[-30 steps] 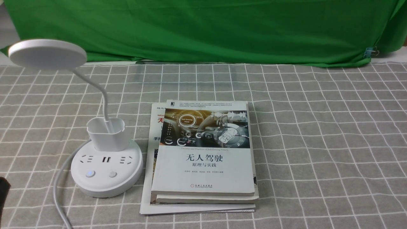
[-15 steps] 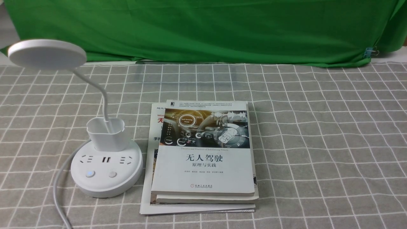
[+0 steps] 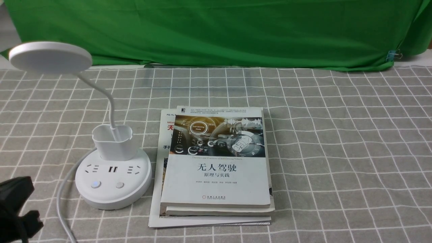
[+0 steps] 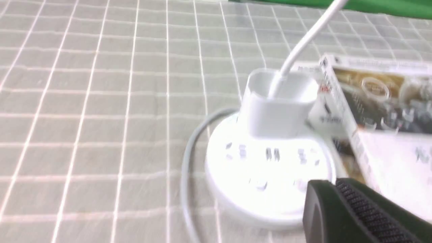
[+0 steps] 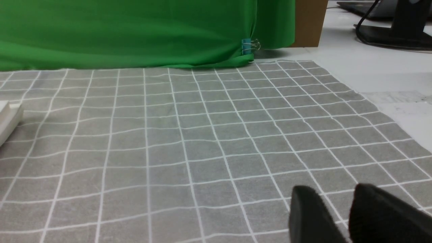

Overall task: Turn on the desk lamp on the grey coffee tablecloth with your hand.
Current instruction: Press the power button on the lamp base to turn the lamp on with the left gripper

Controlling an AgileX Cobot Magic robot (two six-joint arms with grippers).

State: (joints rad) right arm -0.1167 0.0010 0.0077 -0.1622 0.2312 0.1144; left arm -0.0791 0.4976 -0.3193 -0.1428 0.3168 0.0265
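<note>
The white desk lamp stands on the left of the grey coffee tablecloth [image 3: 337,152]. Its disc head [image 3: 50,56] is unlit. Its round base [image 3: 113,189] carries sockets, a blue-lit button [image 3: 96,184] and a grey button [image 3: 119,185]. The black end of my left arm [image 3: 15,209] shows at the bottom left corner, short of the base. In the blurred left wrist view my left gripper [image 4: 332,184] is shut and empty, its tip high over the cloth, short of the lamp base [image 4: 243,168]. My right gripper [image 5: 332,192] is open and empty over bare cloth.
A stack of books [image 3: 216,162] lies right beside the lamp base. The lamp's grey cable [image 3: 62,195] curves off the base's left side toward the front edge. A green backdrop [image 3: 216,30] hangs behind the table. The cloth's right edge [image 5: 378,108] meets a white tabletop.
My left arm's black end has come up into the front view's bottom left corner, nearer the lamp base. The lamp and books have not moved.
</note>
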